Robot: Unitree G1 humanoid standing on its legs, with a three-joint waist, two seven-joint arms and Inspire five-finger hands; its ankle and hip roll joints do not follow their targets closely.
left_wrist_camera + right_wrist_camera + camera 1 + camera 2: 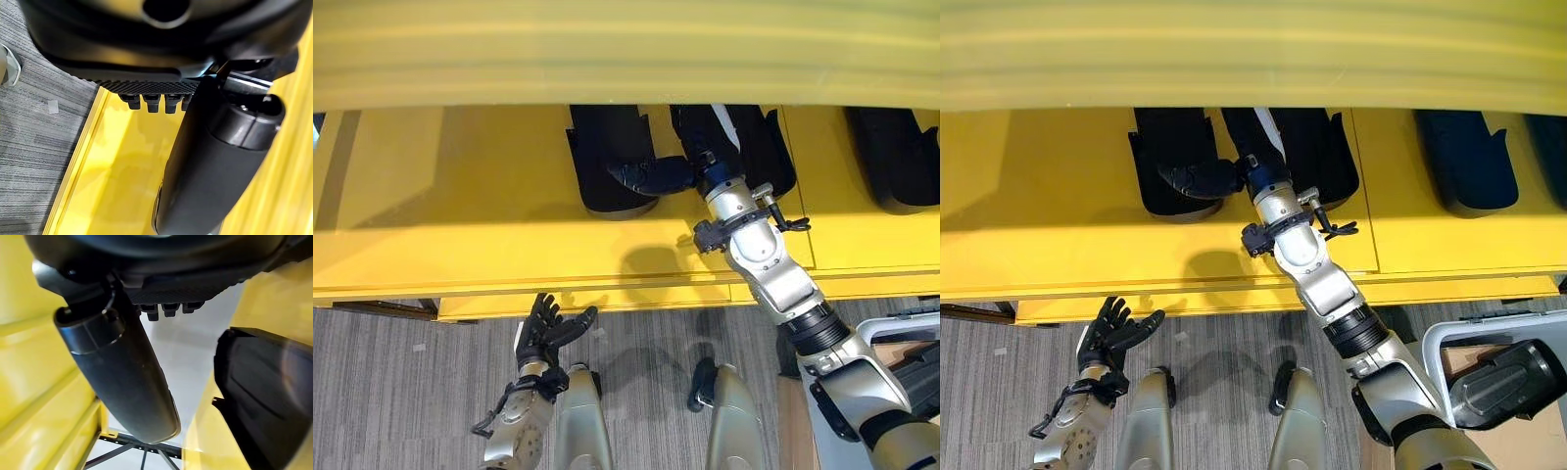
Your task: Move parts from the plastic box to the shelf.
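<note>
Left hand (546,328) idles low, fingers spread, empty. Right hand (651,176) on the yellow shelf (460,196) among several black parts (1464,162); grip unclear. Box (1489,377) still holds one.

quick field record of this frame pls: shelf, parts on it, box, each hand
shelf: yellow shelf, black parts lying on it
parts: black parts side by side, one by the right hand
box: plastic box at lower right, a dark part inside
right hand: right hand reaching onto the shelf among the parts, grasp unclear
left hand: left hand open, low, by the shelf edge
</note>
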